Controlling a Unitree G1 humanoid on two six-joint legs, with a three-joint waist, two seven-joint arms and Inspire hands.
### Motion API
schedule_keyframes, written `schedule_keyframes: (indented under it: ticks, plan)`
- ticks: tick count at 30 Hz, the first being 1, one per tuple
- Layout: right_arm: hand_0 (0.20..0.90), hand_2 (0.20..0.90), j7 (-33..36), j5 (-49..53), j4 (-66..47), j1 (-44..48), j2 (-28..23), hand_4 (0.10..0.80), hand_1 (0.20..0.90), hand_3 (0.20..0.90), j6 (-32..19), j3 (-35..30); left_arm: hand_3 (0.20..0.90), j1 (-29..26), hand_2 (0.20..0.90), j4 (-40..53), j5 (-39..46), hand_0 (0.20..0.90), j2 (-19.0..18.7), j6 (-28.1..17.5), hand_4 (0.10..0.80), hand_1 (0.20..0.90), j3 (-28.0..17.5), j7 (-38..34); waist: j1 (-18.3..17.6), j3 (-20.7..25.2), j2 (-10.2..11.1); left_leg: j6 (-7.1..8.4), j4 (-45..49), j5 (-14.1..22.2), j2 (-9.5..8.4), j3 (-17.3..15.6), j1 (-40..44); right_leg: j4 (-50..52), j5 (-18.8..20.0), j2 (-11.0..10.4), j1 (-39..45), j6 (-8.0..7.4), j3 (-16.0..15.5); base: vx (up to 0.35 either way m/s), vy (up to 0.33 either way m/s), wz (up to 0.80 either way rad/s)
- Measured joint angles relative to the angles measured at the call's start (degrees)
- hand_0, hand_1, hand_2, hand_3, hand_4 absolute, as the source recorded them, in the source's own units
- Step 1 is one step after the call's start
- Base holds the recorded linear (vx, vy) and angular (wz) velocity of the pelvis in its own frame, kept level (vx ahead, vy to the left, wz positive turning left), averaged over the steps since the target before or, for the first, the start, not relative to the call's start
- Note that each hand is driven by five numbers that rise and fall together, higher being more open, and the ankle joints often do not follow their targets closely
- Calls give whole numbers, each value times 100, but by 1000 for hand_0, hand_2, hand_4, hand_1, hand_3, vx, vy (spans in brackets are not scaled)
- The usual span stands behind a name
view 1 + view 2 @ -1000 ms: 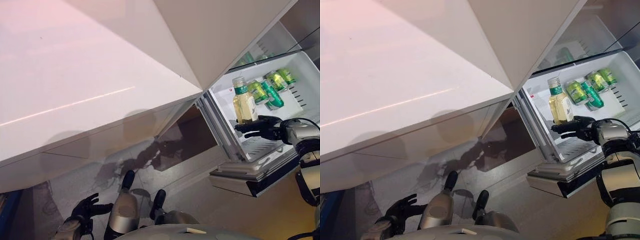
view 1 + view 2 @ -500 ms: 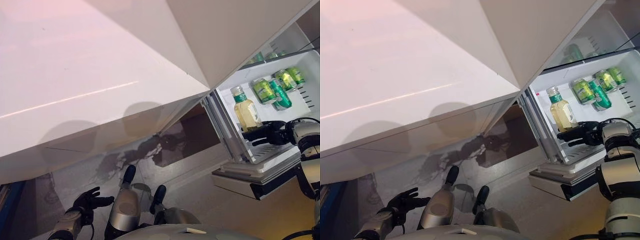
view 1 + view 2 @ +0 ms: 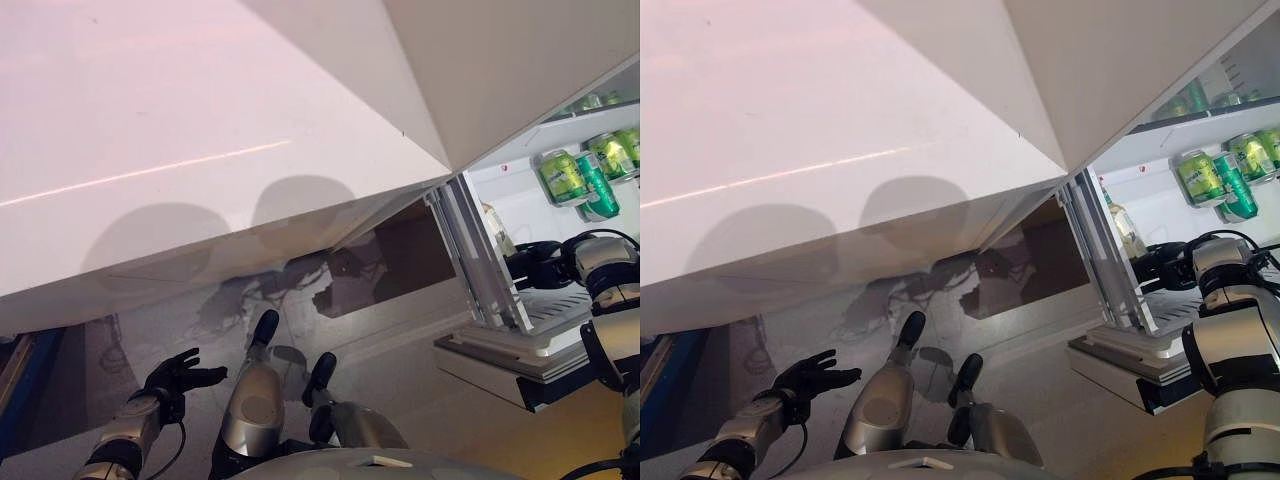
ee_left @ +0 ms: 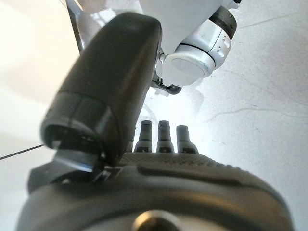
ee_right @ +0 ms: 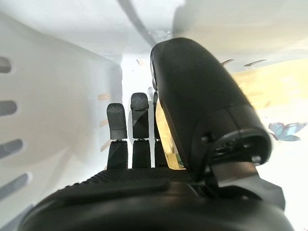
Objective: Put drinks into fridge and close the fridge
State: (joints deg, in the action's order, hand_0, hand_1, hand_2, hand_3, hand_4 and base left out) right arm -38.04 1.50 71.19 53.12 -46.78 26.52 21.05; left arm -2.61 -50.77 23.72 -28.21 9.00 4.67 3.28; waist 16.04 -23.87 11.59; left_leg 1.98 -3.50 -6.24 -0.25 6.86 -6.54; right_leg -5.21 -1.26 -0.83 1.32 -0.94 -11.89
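Note:
A bottle of yellow drink (image 3: 497, 233) stands upright in the open white fridge drawer (image 3: 556, 312), mostly hidden behind the drawer's near frame. My right hand (image 3: 538, 265) is inside the drawer, low beside the bottle. In the right wrist view the yellow bottle (image 5: 163, 135) shows between the thumb (image 5: 202, 106) and the fingers (image 5: 139, 125); contact is unclear. Green cans (image 3: 566, 177) lie further back in the drawer. My left hand (image 3: 177, 376) hangs low at the lower left, open with its fingers spread and nothing in it.
A broad white counter or cabinet fills the upper left and middle of the view. More green cans (image 3: 1188, 101) sit on a shelf above the drawer. The drawer's front panel (image 3: 500, 365) juts out over the grey floor (image 3: 400, 350).
The camera has swung, so the drawer sits further right and the bottle is now mostly hidden by the drawer frame. My right hand stays by the bottle's base. The left hand stays low.

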Motion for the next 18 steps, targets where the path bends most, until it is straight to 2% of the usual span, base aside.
schedule_keyframes:
  ticks: [5,14,15,16,17,18]
  plan:
    - [300,300,27,-56,73,296,0,100,300,200,96,12,900,-259,900,6,186,900,-84,115,800,900,-6,-14,-3,-72,-77,16,75,-13,3,9,-227,1,32,11,-190,44,-8,-27,16,-1]
    - [307,307,49,-60,129,560,-31,108,307,208,265,20,900,-311,900,-7,236,900,-142,128,800,900,-4,17,6,-112,-136,30,130,-13,1,79,-323,0,34,19,-230,46,-113,0,4,4]
    - [335,335,47,-86,144,575,-31,141,335,241,265,20,900,-311,900,-23,236,900,-143,132,800,900,-5,19,4,-114,-140,30,131,-13,1,78,-323,0,34,19,-230,46,-112,0,0,0]
    - [540,540,44,-94,161,595,-31,380,540,480,266,20,900,-313,900,-25,236,900,-146,151,800,900,-5,19,2,-119,-146,30,131,-13,0,77,-323,0,34,19,-230,46,-112,0,0,0]
    - [655,655,45,-94,162,603,-31,515,655,615,272,20,900,-316,900,-24,236,900,-146,177,800,900,-5,20,1,-121,-151,30,131,-13,1,77,-323,0,34,19,-230,46,-112,0,0,0]
    - [665,665,42,-94,162,607,-31,525,665,625,279,20,900,-316,900,-23,236,900,-146,200,800,900,-5,22,0,-123,-152,30,131,-13,1,76,-323,0,34,19,-230,46,-112,0,0,0]
